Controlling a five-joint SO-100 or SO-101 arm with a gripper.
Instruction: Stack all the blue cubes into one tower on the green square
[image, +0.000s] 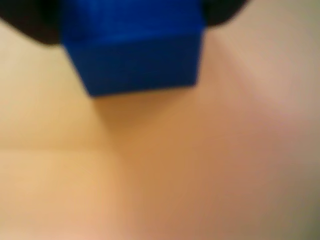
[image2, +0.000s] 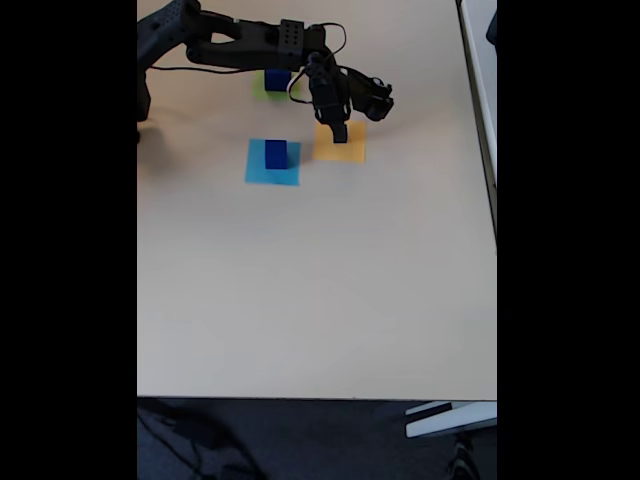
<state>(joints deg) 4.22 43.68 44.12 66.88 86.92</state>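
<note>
The wrist view is badly out of focus, warm-tinted, with soft shadow under the blue cube (image: 135, 55). The fixed view is evenly bright, slightly soft, framed by black side bars.

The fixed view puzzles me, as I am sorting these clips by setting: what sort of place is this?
Probably an office or lab workbench set up for a robot exercise: a plain beige table with an arm mounted at one edge, coloured paper patches such as the light-blue square, and dark floor below.
</note>
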